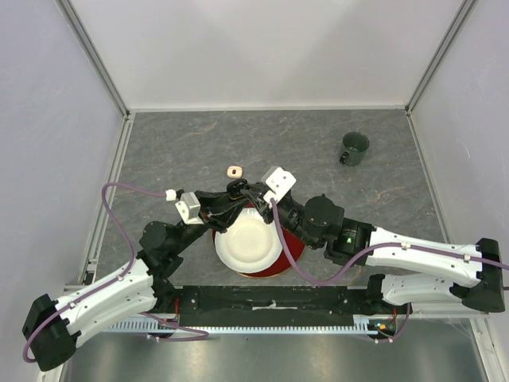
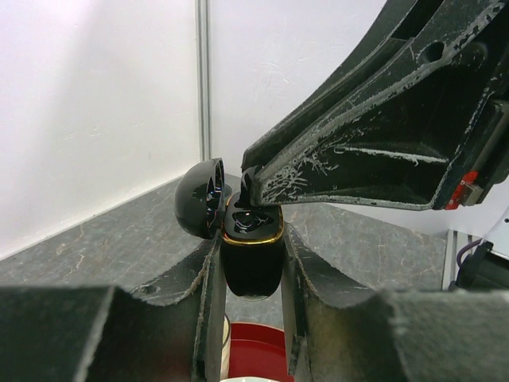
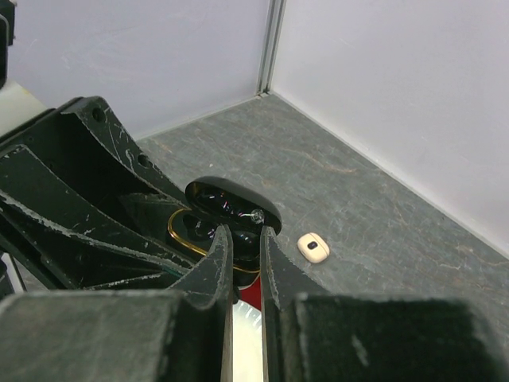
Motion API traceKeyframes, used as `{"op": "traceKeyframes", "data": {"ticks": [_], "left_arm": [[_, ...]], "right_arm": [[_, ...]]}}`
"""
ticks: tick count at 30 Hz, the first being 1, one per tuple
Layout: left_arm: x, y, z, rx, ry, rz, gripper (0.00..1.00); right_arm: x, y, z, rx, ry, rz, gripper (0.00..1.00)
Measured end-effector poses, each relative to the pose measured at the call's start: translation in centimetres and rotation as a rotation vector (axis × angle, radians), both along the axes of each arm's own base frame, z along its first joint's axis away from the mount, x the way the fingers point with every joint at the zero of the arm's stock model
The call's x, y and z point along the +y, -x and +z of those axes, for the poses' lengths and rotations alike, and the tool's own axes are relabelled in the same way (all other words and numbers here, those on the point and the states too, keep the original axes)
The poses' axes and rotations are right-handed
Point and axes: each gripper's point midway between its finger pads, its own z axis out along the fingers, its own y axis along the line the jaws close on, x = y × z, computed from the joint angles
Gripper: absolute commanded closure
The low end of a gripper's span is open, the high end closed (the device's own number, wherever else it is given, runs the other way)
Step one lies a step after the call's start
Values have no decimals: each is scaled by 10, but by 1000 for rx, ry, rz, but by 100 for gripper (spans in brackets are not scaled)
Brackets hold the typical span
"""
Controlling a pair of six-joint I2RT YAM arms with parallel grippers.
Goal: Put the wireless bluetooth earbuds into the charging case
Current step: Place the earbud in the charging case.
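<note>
My left gripper (image 2: 253,239) is shut on a glossy black charging case (image 2: 253,263) with a gold rim, held upright above the table. Its domed lid (image 2: 199,199) is open to the left. My right gripper (image 3: 242,232) reaches in from the right. Its fingertips (image 2: 262,179) sit right at the case's open top (image 3: 227,208), almost closed on a small dark piece that looks like a black earbud (image 2: 245,181). In the top view both grippers meet at the case (image 1: 236,189). No white earbuds show.
A small cream rounded object (image 1: 233,171) with a dark spot lies on the table just beyond the case; it also shows in the right wrist view (image 3: 312,247). A red bowl (image 1: 286,253) holding a white plate (image 1: 248,237) sits below the grippers. A dark mug (image 1: 355,148) stands far right.
</note>
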Motion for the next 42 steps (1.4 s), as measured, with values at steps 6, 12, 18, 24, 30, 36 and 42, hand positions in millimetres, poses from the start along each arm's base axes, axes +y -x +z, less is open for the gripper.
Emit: {"op": "traceKeyframes", "data": {"ticks": [6,12,18,24,30,36,42], "left_arm": [[1,-1,-3,-9,-10,11,98],[3,-3,-1,-16,-6,25,98],[4,-4,0,-20,-2,38,98],[8,-6,5,-27,15,57,98],[12,-4,11,-39,33,63,98],[15,-1,15,-51,46,63,98],[20,4,23,-68,65,62,98]], "right_arm": [[2,-1,-5,12,16,-9,100],[5,-3,-3,31,9,-21,74],[8,1,-2,74,-24,-12,48],[4,7,5,106,-73,-5,22],[-19,7,36,113,-198,-53,8],[-52,-8,64,108,-308,-190,3],[-86,-49,67,161,-325,-424,2]]}}
